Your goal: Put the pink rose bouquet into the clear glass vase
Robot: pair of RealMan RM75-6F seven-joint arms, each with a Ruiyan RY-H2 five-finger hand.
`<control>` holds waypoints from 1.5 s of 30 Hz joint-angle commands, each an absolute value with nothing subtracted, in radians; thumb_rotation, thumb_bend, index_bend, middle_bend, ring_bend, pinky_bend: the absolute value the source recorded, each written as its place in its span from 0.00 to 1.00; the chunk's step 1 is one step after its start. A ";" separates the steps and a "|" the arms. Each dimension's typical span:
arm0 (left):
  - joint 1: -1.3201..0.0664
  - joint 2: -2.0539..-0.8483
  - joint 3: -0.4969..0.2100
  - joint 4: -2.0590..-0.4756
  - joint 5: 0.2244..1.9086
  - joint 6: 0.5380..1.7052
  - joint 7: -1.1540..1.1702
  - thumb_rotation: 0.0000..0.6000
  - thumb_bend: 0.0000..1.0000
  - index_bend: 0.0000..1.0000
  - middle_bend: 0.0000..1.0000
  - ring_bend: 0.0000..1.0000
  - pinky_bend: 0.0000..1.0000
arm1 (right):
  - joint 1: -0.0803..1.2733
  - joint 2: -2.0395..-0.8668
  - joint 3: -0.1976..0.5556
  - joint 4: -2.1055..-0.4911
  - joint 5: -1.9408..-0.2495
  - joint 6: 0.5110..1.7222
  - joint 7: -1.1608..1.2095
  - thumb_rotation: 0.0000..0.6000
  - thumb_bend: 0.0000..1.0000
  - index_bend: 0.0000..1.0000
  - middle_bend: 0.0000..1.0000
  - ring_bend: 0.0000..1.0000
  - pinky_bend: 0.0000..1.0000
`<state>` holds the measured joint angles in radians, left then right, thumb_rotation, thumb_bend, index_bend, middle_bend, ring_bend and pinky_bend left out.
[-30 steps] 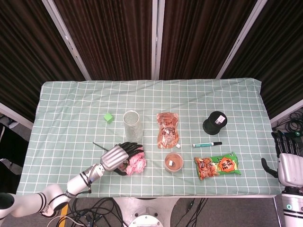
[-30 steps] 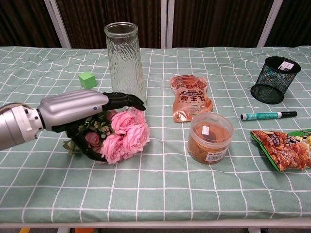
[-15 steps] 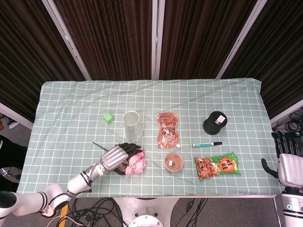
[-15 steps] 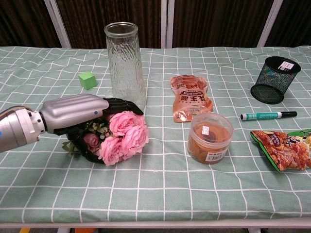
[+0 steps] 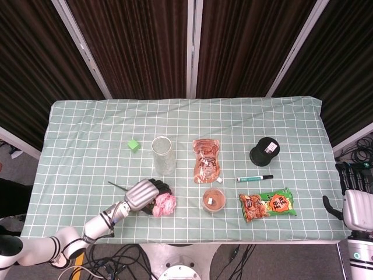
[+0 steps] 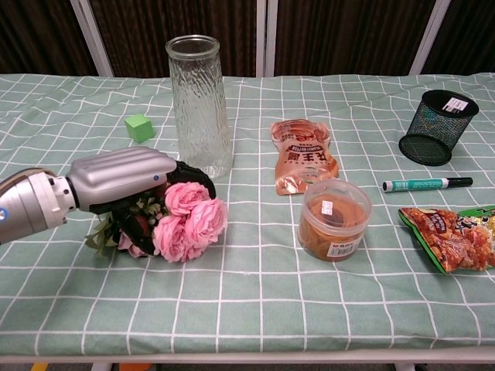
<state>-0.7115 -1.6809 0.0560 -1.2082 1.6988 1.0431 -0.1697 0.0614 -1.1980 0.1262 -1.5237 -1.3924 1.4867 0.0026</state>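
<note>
The pink rose bouquet [image 6: 188,229] lies on the checked cloth in front of the clear glass vase [image 6: 199,108], blooms pointing right. My left hand [image 6: 124,178] covers its stems from above and its dark fingers curl around them just behind the blooms. In the head view the bouquet [image 5: 165,204] sits below the upright vase [image 5: 164,154], with the left hand [image 5: 141,193] on it and a thin stem sticking out to the left. My right hand [image 5: 356,207] stays off the table's right edge, fingers apart and holding nothing.
A green cube [image 6: 139,126] sits left of the vase. To the right lie an orange pouch [image 6: 304,158], a lidded plastic tub [image 6: 335,219], a green marker [image 6: 425,184], a black mesh cup [image 6: 437,127] and a snack bag [image 6: 456,243].
My left hand's fingers have curled tighter around the bouquet. Hand and bouquet have shifted a little left and toward the front edge. The right hand has not moved.
</note>
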 commanded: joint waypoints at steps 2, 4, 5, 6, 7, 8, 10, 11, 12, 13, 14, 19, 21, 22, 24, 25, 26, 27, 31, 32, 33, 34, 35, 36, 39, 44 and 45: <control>-0.712 -1.676 0.060 -1.214 1.699 1.049 -0.171 1.00 0.16 0.41 0.40 0.37 0.47 | 0.061 -1.198 0.127 -1.522 -1.390 1.486 0.005 1.00 0.25 0.00 0.00 0.00 0.00; -0.711 -1.672 0.061 -1.217 1.703 1.059 -0.167 1.00 0.17 0.43 0.41 0.38 0.49 | 0.060 -1.197 0.127 -1.522 -1.390 1.486 0.006 1.00 0.25 0.00 0.00 0.00 0.00; -0.710 -1.670 0.062 -1.219 1.705 1.065 -0.166 1.00 0.17 0.43 0.41 0.38 0.49 | 0.060 -1.197 0.127 -1.522 -1.390 1.486 0.006 1.00 0.25 0.00 0.00 0.00 0.00; -0.708 -1.666 0.063 -1.225 1.706 1.072 -0.166 1.00 0.18 0.44 0.42 0.39 0.50 | 0.059 -1.197 0.127 -1.521 -1.390 1.487 0.006 1.00 0.25 0.00 0.00 0.00 0.00; -0.707 -1.663 0.063 -1.230 1.709 1.079 -0.166 1.00 0.18 0.44 0.42 0.40 0.50 | 0.059 -1.197 0.128 -1.522 -1.390 1.488 0.007 1.00 0.25 0.00 0.00 0.00 0.00; -0.704 -1.659 0.063 -1.235 1.710 1.087 -0.164 1.00 0.18 0.45 0.43 0.40 0.51 | 0.059 -1.196 0.128 -1.522 -1.390 1.488 0.007 1.00 0.25 0.00 0.00 0.00 0.00; -0.697 -1.645 0.063 -1.248 1.713 1.108 -0.160 1.00 0.19 0.46 0.44 0.41 0.52 | 0.058 -1.195 0.129 -1.523 -1.390 1.491 0.007 1.00 0.25 0.00 0.00 0.00 0.00; -0.694 -1.636 0.064 -1.256 1.714 1.117 -0.159 1.00 0.19 0.47 0.44 0.42 0.52 | 0.057 -1.194 0.129 -1.524 -1.391 1.493 0.007 1.00 0.25 0.00 0.00 0.00 0.00; -0.689 -1.623 0.064 -1.267 1.714 1.128 -0.155 1.00 0.19 0.47 0.44 0.42 0.53 | 0.056 -1.193 0.129 -1.525 -1.392 1.495 0.006 1.00 0.25 0.00 0.00 0.00 0.00; -0.685 -1.612 0.064 -1.275 1.713 1.136 -0.148 1.00 0.19 0.47 0.44 0.42 0.53 | 0.056 -1.192 0.129 -1.527 -1.393 1.496 0.005 1.00 0.25 0.00 0.00 0.00 0.00; -0.680 -1.600 0.063 -1.284 1.712 1.144 -0.142 1.00 0.19 0.47 0.44 0.42 0.53 | 0.055 -1.191 0.129 -1.528 -1.394 1.498 0.005 1.00 0.25 0.00 0.00 0.00 0.00; -0.650 -1.515 0.051 -1.344 1.688 1.187 -0.102 1.00 0.19 0.47 0.44 0.42 0.53 | 0.055 -1.190 0.129 -1.533 -1.398 1.502 0.001 1.00 0.25 0.00 0.00 0.00 0.00; -0.638 -1.484 0.045 -1.359 1.673 1.198 -0.078 1.00 0.19 0.47 0.44 0.42 0.53 | 0.056 -1.191 0.130 -1.534 -1.399 1.502 0.001 1.00 0.25 0.00 0.00 0.00 0.00; -0.630 -1.461 0.041 -1.370 1.661 1.202 -0.063 1.00 0.19 0.47 0.44 0.42 0.53 | 0.056 -1.192 0.130 -1.534 -1.400 1.502 0.001 1.00 0.25 0.00 0.00 0.00 0.00; -0.616 -1.421 0.032 -1.392 1.635 1.206 -0.038 1.00 0.19 0.47 0.44 0.42 0.53 | 0.057 -1.193 0.130 -1.535 -1.402 1.503 0.001 1.00 0.25 0.00 0.00 0.00 0.00; -0.610 -1.402 0.028 -1.403 1.621 1.205 -0.025 1.00 0.19 0.47 0.44 0.42 0.53 | 0.057 -1.193 0.130 -1.535 -1.403 1.504 0.001 1.00 0.25 0.00 0.00 0.00 0.00; -0.604 -1.382 0.023 -1.416 1.605 1.202 -0.014 1.00 0.19 0.47 0.44 0.42 0.53 | 0.057 -1.194 0.130 -1.536 -1.405 1.505 0.000 1.00 0.25 0.00 0.00 0.00 0.00; -0.597 -1.357 0.014 -1.435 1.584 1.203 0.000 1.00 0.19 0.47 0.44 0.42 0.53 | 0.057 -1.194 0.130 -1.537 -1.408 1.508 -0.001 1.00 0.25 0.00 0.00 0.00 0.00; -0.579 -1.282 -0.025 -1.461 1.535 1.226 0.027 1.00 0.19 0.47 0.44 0.42 0.53 | 0.055 -1.195 0.127 -1.542 -1.418 1.515 -0.007 1.00 0.25 0.00 0.00 0.00 0.00; -0.577 -1.267 -0.038 -1.462 1.520 1.230 0.023 1.00 0.19 0.47 0.44 0.42 0.53 | 0.055 -1.196 0.126 -1.543 -1.420 1.517 -0.008 1.00 0.25 0.00 0.00 0.00 0.00; -0.579 -1.249 -0.062 -1.456 1.496 1.231 0.014 1.00 0.19 0.47 0.44 0.42 0.53 | 0.055 -1.197 0.123 -1.544 -1.423 1.517 -0.011 1.00 0.25 0.00 0.00 0.00 0.00; -0.583 -1.238 -0.081 -1.446 1.478 1.228 0.002 1.00 0.19 0.46 0.44 0.42 0.53 | 0.055 -1.199 0.121 -1.544 -1.425 1.516 -0.013 1.00 0.25 0.00 0.00 0.00 0.00; -0.585 -1.230 -0.098 -1.435 1.463 1.231 -0.007 1.00 0.19 0.46 0.44 0.42 0.53 | 0.055 -1.200 0.119 -1.543 -1.426 1.515 -0.015 1.00 0.25 0.00 0.00 0.00 0.00; -0.584 -1.225 -0.120 -1.418 1.450 1.244 -0.020 1.00 0.19 0.46 0.44 0.42 0.53 | 0.055 -1.203 0.117 -1.542 -1.427 1.513 -0.017 1.00 0.25 0.00 0.00 0.00 0.00; -0.577 -1.244 -0.173 -1.354 1.439 1.315 -0.055 1.00 0.19 0.46 0.44 0.42 0.53 | 0.054 -1.208 0.115 -1.539 -1.426 1.512 -0.019 1.00 0.25 0.00 0.00 0.00 0.00; -0.582 -1.295 -0.234 -1.240 1.459 1.429 -0.079 1.00 0.19 0.46 0.44 0.42 0.53 | 0.054 -1.210 0.115 -1.537 -1.424 1.510 -0.023 1.00 0.25 0.00 0.00 0.00 0.00; -0.585 -1.308 -0.249 -1.225 1.458 1.448 -0.099 1.00 0.19 0.46 0.44 0.42 0.53 | 0.054 -1.210 0.115 -1.536 -1.423 1.509 -0.024 1.00 0.25 0.00 0.00 0.00 0.00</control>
<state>-0.5814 -1.2804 -0.2156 -1.2618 1.4549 1.4081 -0.0689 0.0543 -1.2105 0.1148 -1.5365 -1.4235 1.5090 -0.0235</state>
